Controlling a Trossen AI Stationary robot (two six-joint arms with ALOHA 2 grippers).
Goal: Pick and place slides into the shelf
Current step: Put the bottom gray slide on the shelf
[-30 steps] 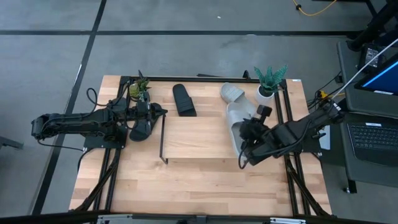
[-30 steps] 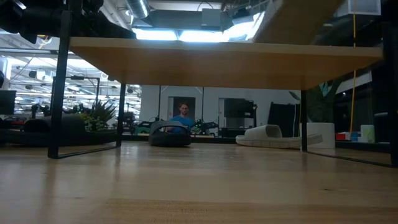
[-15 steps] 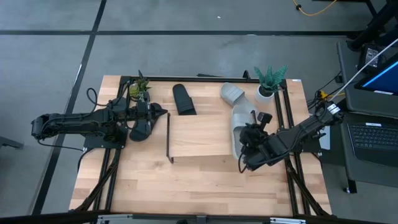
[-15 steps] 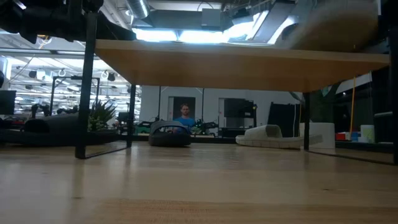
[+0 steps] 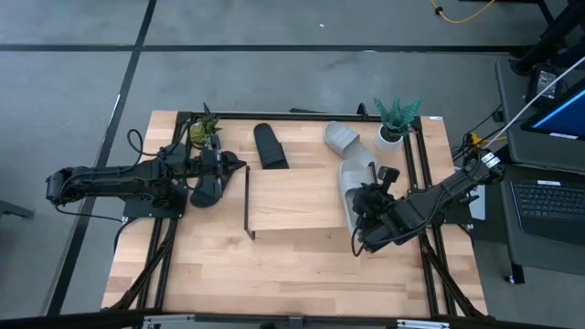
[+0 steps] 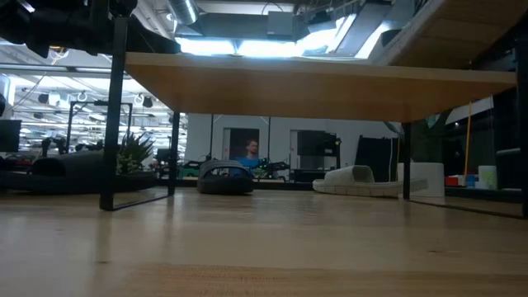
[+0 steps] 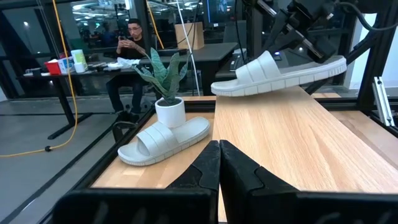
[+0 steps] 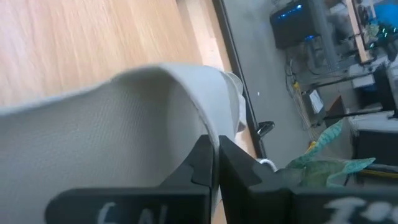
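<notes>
The right gripper (image 5: 366, 203) is clamped on a light grey slide (image 7: 280, 71), held tilted with one tip on the shelf (image 5: 292, 201) (right end). It should lower flat, I think. The left gripper (image 5: 212, 166), closed, is empty by a black slide (image 5: 206, 187) left of the shelf.

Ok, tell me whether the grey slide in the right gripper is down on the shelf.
Not fully down: the grey slide touches the shelf with only one end, pinched by the right gripper.

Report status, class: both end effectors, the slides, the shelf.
Right end effector shut on grey slide, held tilted, one end on shelf. Left end effector shut, empty, at shelf's left end beside black slide. Nothing obstructing.
</notes>
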